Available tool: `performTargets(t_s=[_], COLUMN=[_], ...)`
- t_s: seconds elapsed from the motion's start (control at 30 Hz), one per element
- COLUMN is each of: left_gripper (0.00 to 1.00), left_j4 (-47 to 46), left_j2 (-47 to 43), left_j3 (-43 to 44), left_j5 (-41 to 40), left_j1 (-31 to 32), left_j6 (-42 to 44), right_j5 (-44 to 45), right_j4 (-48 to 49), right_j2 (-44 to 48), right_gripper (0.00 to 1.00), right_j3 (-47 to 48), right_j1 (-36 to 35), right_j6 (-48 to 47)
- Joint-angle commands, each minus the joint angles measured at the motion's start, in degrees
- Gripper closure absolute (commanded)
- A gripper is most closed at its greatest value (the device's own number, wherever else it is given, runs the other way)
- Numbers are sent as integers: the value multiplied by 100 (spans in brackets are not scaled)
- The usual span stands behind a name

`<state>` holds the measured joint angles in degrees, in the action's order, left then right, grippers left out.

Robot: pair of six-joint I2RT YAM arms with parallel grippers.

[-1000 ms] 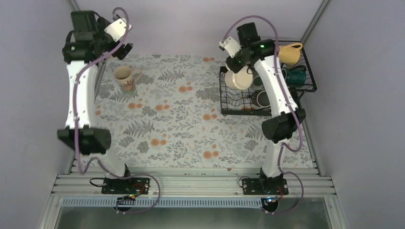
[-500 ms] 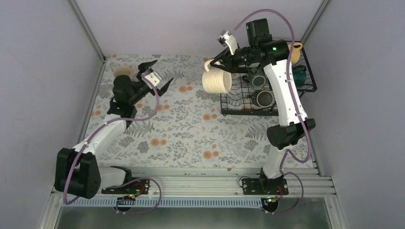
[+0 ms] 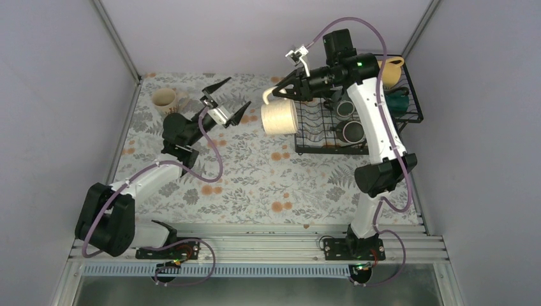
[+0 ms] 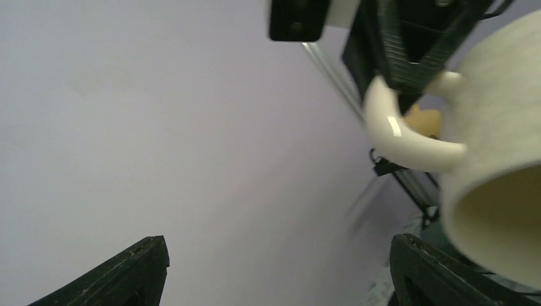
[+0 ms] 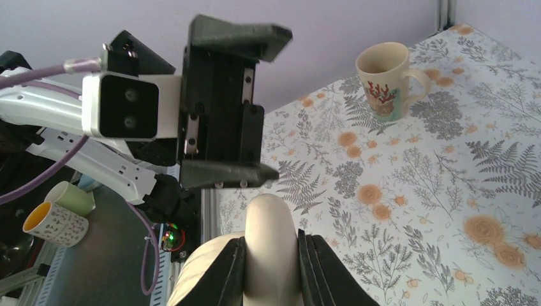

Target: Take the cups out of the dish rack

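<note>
My right gripper [image 3: 275, 94] is shut on the handle of a plain cream mug [image 3: 278, 118] and holds it in the air just left of the black wire dish rack [image 3: 319, 137]. The handle [image 5: 271, 248] sits between its fingers in the right wrist view. My left gripper [image 3: 225, 104] is wide open and empty, raised close to the left of that mug, whose mouth [image 4: 504, 210] fills the left wrist view's right side. A printed cream mug [image 3: 164, 100] stands on the cloth at the far left. A yellow mug [image 3: 386, 70], a teal one [image 3: 397, 101] and dark ones [image 3: 352, 131] remain in the rack.
A floral cloth [image 3: 255, 172] covers the table. Grey walls close in on the left, back and right. Beyond the table edge in the right wrist view, two small cups [image 5: 54, 217] sit on a dark surface.
My right gripper lifted the cream mug out of the rack and carried it left. My left arm swung down from the far left corner and reached right toward the mug, jaws open.
</note>
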<state>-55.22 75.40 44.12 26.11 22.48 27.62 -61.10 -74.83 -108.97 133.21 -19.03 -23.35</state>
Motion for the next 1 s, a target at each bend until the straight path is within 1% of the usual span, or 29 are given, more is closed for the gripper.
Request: performTargets(t_s=[0.0, 0.13, 0.23, 0.33, 0.47, 0.53, 0.63, 0.83, 0.87, 0.9, 0.93, 0.97], left_gripper=[14, 19, 23, 24, 30, 31, 31, 31, 33, 38, 47, 60], left_j4=[-158, 93, -121, -537, -412, -387, -619, -659, -728, -811, -870, -817], left_j2=[156, 188, 253, 357, 573, 733, 949, 1363, 1428, 1473, 1522, 1570], left_j3=[-90, -90, -149, -227, 47, 215, 353, 773, 823, 873, 923, 1039], left_j5=[668, 1212, 1602, 2056, 2831, 2956, 3164, 3629, 3721, 3812, 3960, 4170], left_j1=[174, 176, 182, 187, 197, 219, 224, 248, 248, 247, 246, 242], left_j6=[-121, -88, -64, -195, -362, -617, -997, -1721, -1868, -2009, -2131, -2193], right_j5=[-813, -932, -1043, -1145, -1289, -1283, -1230, -1188, -1153, -1122, -1107, -1096], right_j4=[114, 117, 117, 117, 118, 117, 117, 117, 117, 117, 117, 117], right_j2=[120, 215, 243, 279, 346, 369, 452, 562, 581, 600, 613, 630], right_gripper=[97, 98, 97, 98, 97, 98, 98, 98, 98, 98, 98, 97], right_j3=[97, -52, -151, -320, -380, -372, -490, -516, -527, -543, -577, -605], right_j1=[35, 31, 1, -11, -92, -158, -253, -426, -459, -488, -502, -510], right_j6=[11, -2, 2, -17, -64, -49, -93, -146, -158, -168, -181, -197])
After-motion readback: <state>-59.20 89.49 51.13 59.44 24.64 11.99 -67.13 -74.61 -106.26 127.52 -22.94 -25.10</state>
